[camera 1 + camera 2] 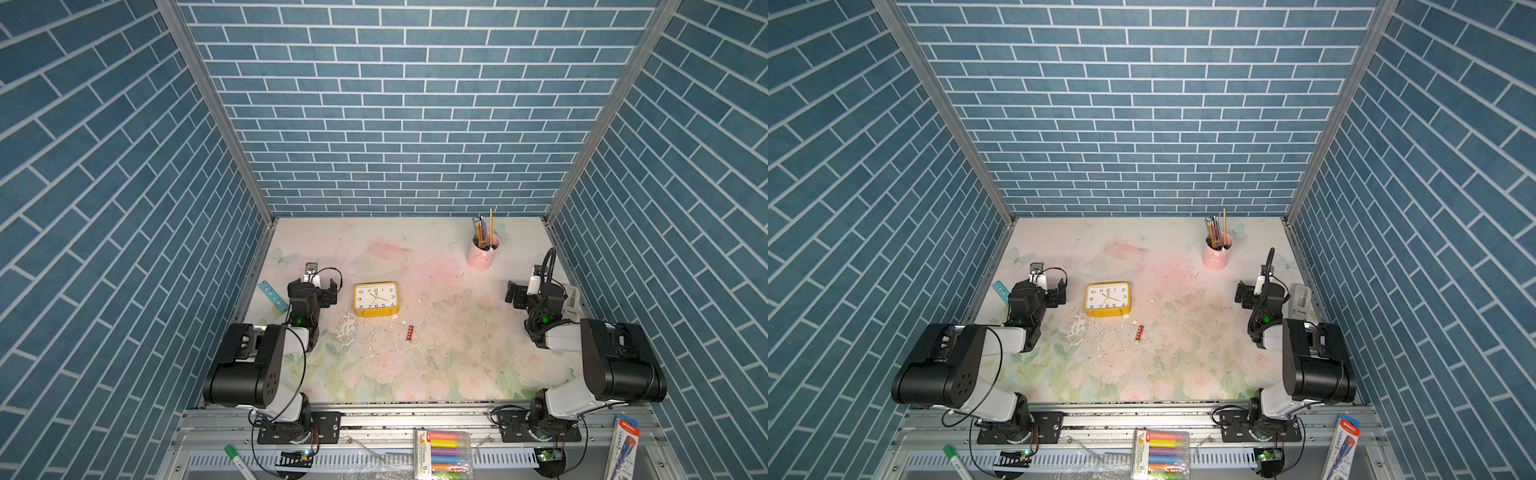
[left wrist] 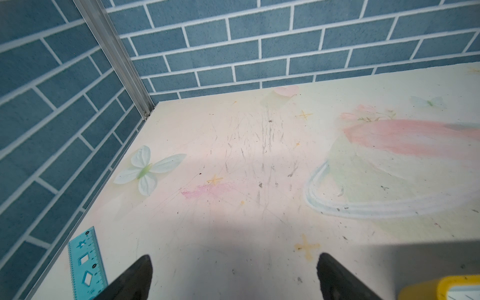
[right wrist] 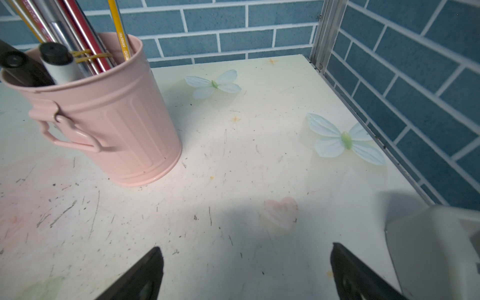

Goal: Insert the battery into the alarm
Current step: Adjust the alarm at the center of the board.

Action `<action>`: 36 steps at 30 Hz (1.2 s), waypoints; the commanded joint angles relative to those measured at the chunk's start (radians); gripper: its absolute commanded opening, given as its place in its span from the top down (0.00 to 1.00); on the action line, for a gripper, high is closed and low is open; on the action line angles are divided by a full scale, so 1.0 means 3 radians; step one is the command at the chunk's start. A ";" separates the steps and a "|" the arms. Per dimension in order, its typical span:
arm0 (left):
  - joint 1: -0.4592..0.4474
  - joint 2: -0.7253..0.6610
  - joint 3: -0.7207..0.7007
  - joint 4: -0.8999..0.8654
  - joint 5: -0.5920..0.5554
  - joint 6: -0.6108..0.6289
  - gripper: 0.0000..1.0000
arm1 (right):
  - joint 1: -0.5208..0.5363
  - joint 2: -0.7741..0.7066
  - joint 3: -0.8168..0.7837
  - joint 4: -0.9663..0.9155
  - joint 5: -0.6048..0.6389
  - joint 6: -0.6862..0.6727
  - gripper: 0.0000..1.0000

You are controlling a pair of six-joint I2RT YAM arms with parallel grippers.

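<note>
The alarm (image 1: 376,299) (image 1: 1106,299) is a yellow clock with its white dial facing up, left of the table's middle. One yellow corner of it (image 2: 441,288) shows in the left wrist view. The battery (image 1: 410,333) (image 1: 1139,333), small and red, lies on the table just in front and to the right of the alarm. My left gripper (image 1: 313,286) (image 1: 1042,287) (image 2: 233,257) hangs open just left of the alarm, nothing between its fingers. My right gripper (image 1: 538,293) (image 1: 1262,294) (image 3: 246,248) stands open at the right edge, far from both, holding nothing.
A pink pencil cup (image 1: 482,251) (image 3: 104,117) stands back right. A blue ruler (image 1: 273,296) (image 2: 87,262) lies by the left wall. A white box-like object (image 1: 572,300) (image 3: 436,254) sits beside the right gripper. White flakes (image 1: 347,328) litter the mat. Marker packs (image 1: 444,453) lie on the front rail.
</note>
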 commanded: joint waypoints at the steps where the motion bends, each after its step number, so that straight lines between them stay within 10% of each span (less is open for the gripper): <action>1: 0.0024 0.0035 0.0039 -0.0026 0.0024 -0.0003 0.01 | -0.0005 0.0035 0.0051 0.0066 0.0031 -0.0084 0.01; 15: -0.0003 -0.0014 0.0039 -0.0037 -0.0280 -0.0085 0.01 | -0.0005 -0.0030 0.0033 0.0061 0.0092 -0.0069 0.05; 22: -0.0004 -0.0800 0.0816 -0.2047 0.0002 -0.0309 0.01 | 0.0093 -0.0790 0.0629 -0.1711 -0.0129 0.0144 0.14; 36: -0.0324 0.0349 0.2277 -0.3544 0.1484 -0.1322 0.02 | 0.1995 0.0257 0.1348 -0.1985 -0.0677 0.0734 0.23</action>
